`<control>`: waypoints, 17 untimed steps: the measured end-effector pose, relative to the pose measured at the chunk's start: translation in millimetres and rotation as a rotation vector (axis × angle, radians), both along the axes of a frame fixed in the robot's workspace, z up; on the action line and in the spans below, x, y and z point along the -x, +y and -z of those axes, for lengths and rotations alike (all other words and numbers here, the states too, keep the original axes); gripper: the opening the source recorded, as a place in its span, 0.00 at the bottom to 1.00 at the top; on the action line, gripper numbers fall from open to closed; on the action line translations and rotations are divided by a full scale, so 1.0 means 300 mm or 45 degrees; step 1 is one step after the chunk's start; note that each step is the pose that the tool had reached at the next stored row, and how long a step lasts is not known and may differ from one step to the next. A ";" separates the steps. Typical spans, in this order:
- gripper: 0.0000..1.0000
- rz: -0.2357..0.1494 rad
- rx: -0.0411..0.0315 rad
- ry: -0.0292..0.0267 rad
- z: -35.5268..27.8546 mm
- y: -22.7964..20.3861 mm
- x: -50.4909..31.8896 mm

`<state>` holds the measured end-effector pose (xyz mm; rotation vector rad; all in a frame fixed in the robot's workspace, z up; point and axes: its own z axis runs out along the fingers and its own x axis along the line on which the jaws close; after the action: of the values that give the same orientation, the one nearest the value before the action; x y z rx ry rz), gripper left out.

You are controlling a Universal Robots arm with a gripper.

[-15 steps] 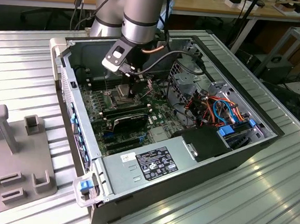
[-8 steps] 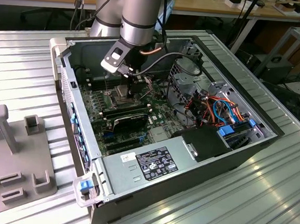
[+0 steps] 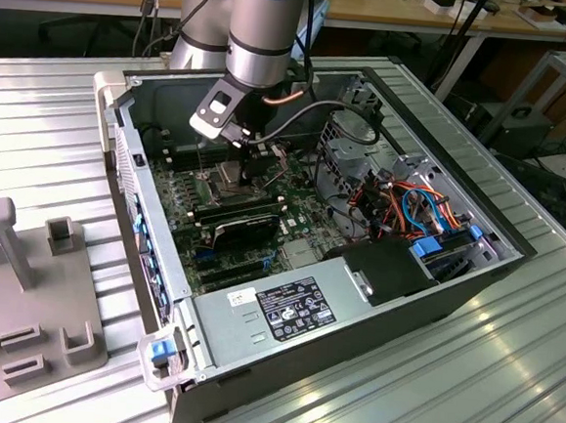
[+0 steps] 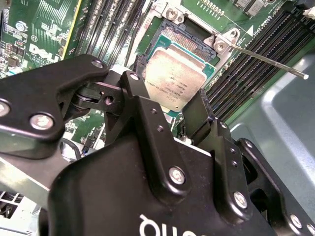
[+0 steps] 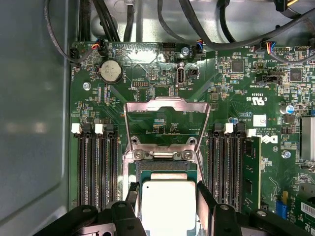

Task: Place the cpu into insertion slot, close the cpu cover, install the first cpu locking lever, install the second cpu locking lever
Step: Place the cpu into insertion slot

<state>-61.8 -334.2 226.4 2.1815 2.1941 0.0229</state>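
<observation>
While the cpu cover point(image 5: 167, 104) stands raised open, tool point(image 5: 169, 196) grips the cpu point(image 5: 168, 211) by two opposite edges, just over the insertion slot point(image 5: 162, 168) inside computer case point(image 3: 370, 346)

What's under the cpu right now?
The insertion slot: one strip of its pin field shows past the cpu, which the gripper holds by two edges. The rest of the slot is hidden beneath it.

— Bright, even light from overhead; streaky glare along the ribbed table point(image 3: 505, 386).
— Dimmer inside the case point(image 3: 382, 327), soft shadows under the arm point(image 3: 268, 24); pale sheen on the cpu point(image 4: 174, 81) point(image 5: 168, 206) in both wrist views.
</observation>
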 end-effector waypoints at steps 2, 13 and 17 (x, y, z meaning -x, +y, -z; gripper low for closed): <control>0.55 0.000 0.0000 0.0000 0.000 0.000 0.000; 0.55 0.000 0.0000 0.0000 0.022 0.003 0.000; 0.55 -0.013 0.0004 0.0002 0.031 0.003 0.000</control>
<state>-61.9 -333.4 217.1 2.1698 2.2056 0.0227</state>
